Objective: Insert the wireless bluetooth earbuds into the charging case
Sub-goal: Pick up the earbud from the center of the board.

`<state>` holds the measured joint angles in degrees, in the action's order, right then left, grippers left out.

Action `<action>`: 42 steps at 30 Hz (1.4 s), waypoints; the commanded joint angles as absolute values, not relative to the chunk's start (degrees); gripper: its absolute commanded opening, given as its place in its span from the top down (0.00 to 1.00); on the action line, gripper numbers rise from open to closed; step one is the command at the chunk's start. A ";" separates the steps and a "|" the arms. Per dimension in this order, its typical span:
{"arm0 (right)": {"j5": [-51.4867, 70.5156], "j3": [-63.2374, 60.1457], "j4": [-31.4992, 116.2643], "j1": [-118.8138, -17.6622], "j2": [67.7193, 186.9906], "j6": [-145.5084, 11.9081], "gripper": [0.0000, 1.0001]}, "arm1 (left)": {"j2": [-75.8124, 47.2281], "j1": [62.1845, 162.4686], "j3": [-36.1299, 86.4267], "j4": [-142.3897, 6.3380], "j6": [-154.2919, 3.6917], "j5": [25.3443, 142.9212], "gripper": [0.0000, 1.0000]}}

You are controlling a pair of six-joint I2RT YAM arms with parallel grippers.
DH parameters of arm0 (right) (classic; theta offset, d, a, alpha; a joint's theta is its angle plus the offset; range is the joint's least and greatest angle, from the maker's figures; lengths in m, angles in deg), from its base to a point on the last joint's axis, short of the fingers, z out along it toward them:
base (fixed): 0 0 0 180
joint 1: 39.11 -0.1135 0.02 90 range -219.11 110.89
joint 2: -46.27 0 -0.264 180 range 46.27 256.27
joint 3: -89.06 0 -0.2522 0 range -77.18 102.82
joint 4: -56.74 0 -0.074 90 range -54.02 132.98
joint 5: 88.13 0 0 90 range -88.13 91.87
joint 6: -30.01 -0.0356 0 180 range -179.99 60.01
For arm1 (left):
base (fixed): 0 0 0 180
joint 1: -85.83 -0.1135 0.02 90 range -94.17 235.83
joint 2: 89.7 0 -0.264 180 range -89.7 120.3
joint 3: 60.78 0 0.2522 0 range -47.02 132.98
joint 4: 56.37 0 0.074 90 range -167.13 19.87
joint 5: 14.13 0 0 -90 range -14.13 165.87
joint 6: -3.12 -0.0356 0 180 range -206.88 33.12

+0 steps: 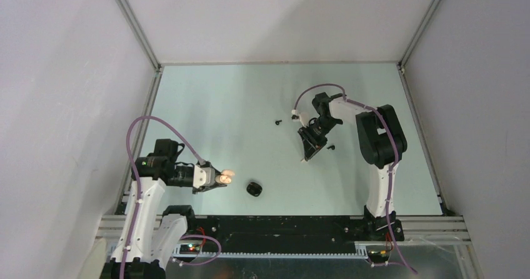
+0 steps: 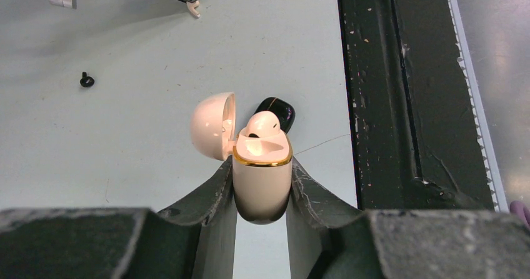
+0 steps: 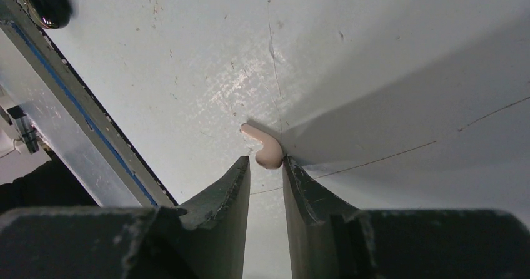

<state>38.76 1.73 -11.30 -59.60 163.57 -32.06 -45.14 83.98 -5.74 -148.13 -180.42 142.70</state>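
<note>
My left gripper (image 2: 262, 166) is shut on the cream charging case (image 2: 262, 185), held above the table at the near left (image 1: 226, 177). Its lid (image 2: 211, 126) is swung open to the left, and one cream earbud (image 2: 262, 124) sits in the case. A second cream earbud (image 3: 265, 147) lies on the table. My right gripper (image 3: 267, 162) is down over it with narrow jaws: the right fingertip touches it and a small gap remains on the left. Two black earbuds (image 1: 279, 122) (image 1: 330, 147) lie loose on either side of the right gripper (image 1: 307, 156).
A glossy black case (image 1: 254, 189) lies closed on the table just right of the held case (image 2: 279, 111). The dark rail of the table's near edge (image 2: 387, 104) runs close in front of it. One black earbud (image 2: 87, 79) shows in the left wrist view.
</note>
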 commanded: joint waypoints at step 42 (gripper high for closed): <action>32.94 -1.76 -5.63 -61.96 157.36 -33.96 0.64 | -45.64 84.08 -4.31 -146.14 -179.52 145.30 0.97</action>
<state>34.39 -1.48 -6.78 -61.00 159.33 -34.62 -45.38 83.98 -5.74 -147.03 -179.87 142.72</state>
